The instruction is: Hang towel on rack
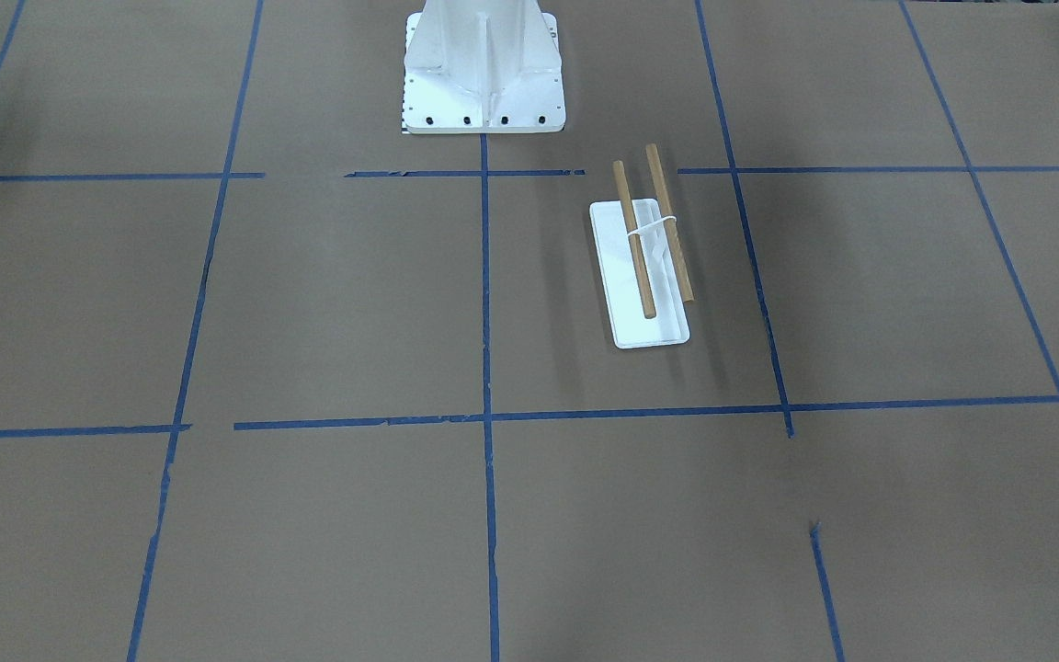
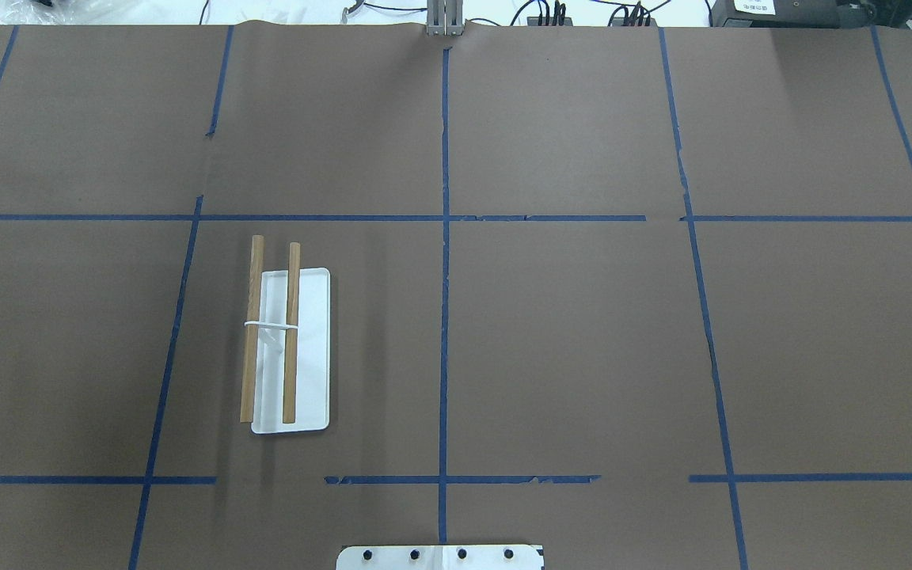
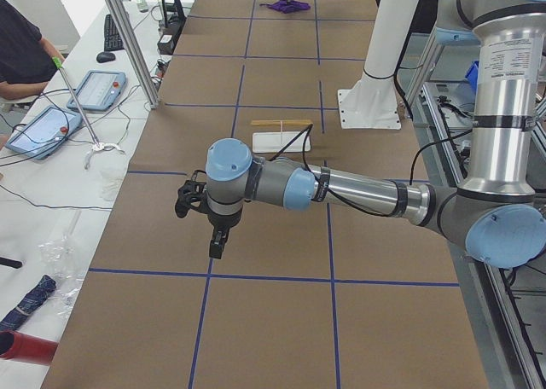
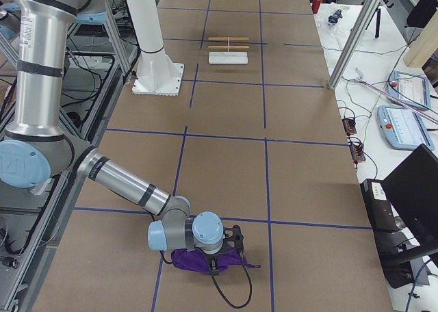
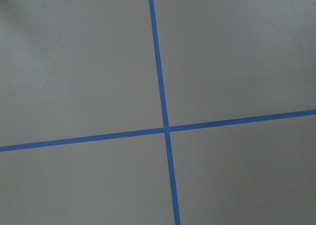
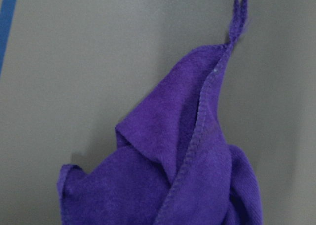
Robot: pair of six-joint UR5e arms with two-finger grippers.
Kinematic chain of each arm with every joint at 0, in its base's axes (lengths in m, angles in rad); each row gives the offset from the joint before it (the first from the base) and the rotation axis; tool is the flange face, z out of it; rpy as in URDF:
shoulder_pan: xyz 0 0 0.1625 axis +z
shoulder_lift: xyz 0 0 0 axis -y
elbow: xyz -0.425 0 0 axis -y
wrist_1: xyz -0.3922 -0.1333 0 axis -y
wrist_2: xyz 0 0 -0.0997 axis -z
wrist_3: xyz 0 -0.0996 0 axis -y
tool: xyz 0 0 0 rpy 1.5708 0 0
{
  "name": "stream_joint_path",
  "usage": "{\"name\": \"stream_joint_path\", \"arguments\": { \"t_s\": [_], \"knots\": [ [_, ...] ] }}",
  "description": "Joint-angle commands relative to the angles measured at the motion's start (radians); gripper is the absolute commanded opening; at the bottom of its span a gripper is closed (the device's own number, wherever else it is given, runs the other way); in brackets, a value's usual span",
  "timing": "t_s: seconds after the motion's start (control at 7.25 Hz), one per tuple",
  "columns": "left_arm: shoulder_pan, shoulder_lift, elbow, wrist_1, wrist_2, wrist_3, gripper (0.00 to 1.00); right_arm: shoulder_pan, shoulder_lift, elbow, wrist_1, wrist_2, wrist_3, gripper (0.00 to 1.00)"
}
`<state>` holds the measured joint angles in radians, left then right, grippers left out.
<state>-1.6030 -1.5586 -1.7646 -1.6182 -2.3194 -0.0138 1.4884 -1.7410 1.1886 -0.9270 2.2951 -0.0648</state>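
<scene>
The rack (image 1: 640, 271) has two light wooden dowels joined by a white loop over a small white tray base (image 1: 649, 333). It stands on the brown table, in the left half of the overhead view (image 2: 290, 364). The purple towel (image 4: 198, 263) lies crumpled at the table's far right end and fills the right wrist view (image 6: 187, 175). My right gripper (image 4: 217, 257) is down on the towel; I cannot tell whether it is open or shut. My left gripper (image 3: 216, 248) hangs above bare table far from the rack; I cannot tell its state.
The white bolted robot pedestal (image 1: 483, 74) stands at the table's robot-side edge next to the rack. Blue tape lines (image 5: 165, 129) grid the brown table. Metal posts (image 3: 128, 39), control tablets (image 3: 94, 89) and a seated person (image 3: 21, 52) lie beyond the operators' edge.
</scene>
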Motion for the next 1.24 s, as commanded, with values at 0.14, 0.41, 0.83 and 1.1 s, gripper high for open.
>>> {"name": "stream_joint_path", "arguments": {
  "t_s": [0.14,0.41,0.83,1.1],
  "knots": [
    [0.0,0.0,-0.006,0.0,0.0,0.0,1.0,-0.01,0.001,-0.036,-0.001,-0.003,-0.001,1.0],
    [0.0,0.0,-0.009,0.0,0.0,0.0,1.0,-0.016,0.001,-0.046,-0.001,0.003,-0.001,1.0],
    [0.0,0.0,-0.016,0.001,0.0,-0.002,1.0,-0.019,0.003,-0.046,-0.003,-0.003,0.005,0.28],
    [0.0,0.0,-0.021,0.001,0.0,0.0,1.0,-0.019,0.011,-0.044,-0.003,-0.003,-0.004,0.0]
  ]
}}
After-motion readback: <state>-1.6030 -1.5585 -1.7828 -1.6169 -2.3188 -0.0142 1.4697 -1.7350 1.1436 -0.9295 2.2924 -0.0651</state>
